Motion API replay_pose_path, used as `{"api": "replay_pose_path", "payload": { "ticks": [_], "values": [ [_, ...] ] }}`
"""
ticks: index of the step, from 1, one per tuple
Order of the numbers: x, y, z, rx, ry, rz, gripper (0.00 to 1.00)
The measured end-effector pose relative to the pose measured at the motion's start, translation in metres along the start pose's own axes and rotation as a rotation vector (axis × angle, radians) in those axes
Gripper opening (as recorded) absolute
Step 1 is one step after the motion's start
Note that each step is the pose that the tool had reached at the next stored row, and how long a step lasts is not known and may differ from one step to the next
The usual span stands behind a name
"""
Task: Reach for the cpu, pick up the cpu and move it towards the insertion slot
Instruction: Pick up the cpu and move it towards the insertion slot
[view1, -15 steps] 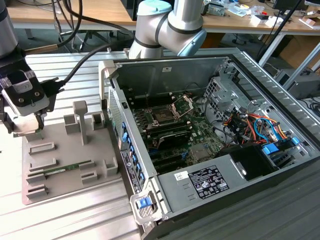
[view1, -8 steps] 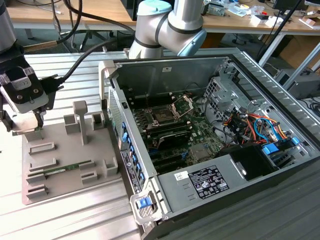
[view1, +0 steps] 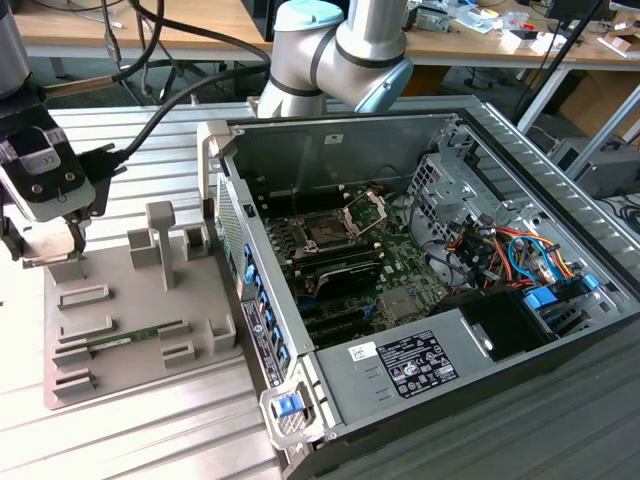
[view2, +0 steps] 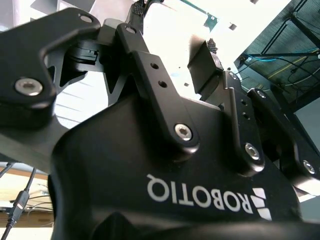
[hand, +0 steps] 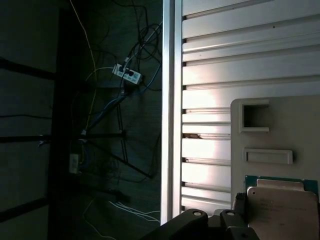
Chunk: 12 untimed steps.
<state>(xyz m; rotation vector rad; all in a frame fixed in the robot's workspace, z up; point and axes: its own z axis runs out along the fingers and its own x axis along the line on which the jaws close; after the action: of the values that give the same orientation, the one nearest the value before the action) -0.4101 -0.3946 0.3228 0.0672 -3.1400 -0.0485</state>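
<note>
In the first wrist view the cpu (hand: 282, 202) is held between my gripper's fingers above the grey tray (hand: 300, 130). Its top is silvery and its edge is green. Dark parts of my gripper (hand: 239, 204) sit right against its side. The exterior view has the gripper (view1: 48, 255) low over the tray's far corner (view1: 60, 300), at that view's left. The second wrist view looks along the gripper's (view2: 172, 45) black linkage from behind. The insertion slot (view1: 325, 233), a dark square socket in a metal frame with its bracket (view1: 365, 208) hinged up, is on the motherboard inside the open computer case.
A green memory stick (view1: 125, 340) lies in a tray recess, and grey posts (view1: 160, 240) stand on the tray between gripper and case. The case wall (view1: 245, 290) rises at the tray's side. Cables (view1: 500, 250) and a drive cage crowd the case's far side. The arm (view1: 340, 50) reaches over from behind.
</note>
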Motion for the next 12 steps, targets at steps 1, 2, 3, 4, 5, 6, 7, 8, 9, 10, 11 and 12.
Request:
{"api": "replay_pose_path", "payload": {
  "ticks": [1, 2, 3, 4, 5, 6, 7, 8, 9, 10, 11, 12],
  "values": [
    [0.0000, 0.0000, -0.0002, -0.0001, -0.0001, 0.000, 0.55],
    [0.0000, 0.0000, -0.0006, 0.0000, 0.0001, 0.000, 0.55],
    [0.0000, 0.0000, -0.0010, 0.0001, 0.0000, 0.000, 0.55],
    [0.0000, 0.0000, -0.0014, 0.0000, 0.0001, 0.000, 0.55],
    [0.0000, 0.0001, -0.0018, 0.0000, 0.0000, 0.000, 0.55],
    [0.0000, 0.0001, -0.0025, 0.0000, 0.0001, 0.000, 0.55],
    [0.0000, 0.0001, -0.0030, 0.0000, 0.0001, 0.000, 0.55],
    [0.0000, 0.0001, -0.0034, 0.0000, 0.0000, 0.000, 0.55],
    [0.0000, 0.0001, -0.0040, 0.0000, 0.0000, 0.000, 0.55],
    [0.0000, 0.0001, -0.0044, 0.0000, 0.0000, 0.000, 0.55],
    [0.0000, 0.0002, -0.0050, 0.0000, 0.0000, 0.000, 0.55],
    [0.0000, 0.0002, -0.0055, 0.0000, 0.0000, 0.000, 0.55]
  ]
}}
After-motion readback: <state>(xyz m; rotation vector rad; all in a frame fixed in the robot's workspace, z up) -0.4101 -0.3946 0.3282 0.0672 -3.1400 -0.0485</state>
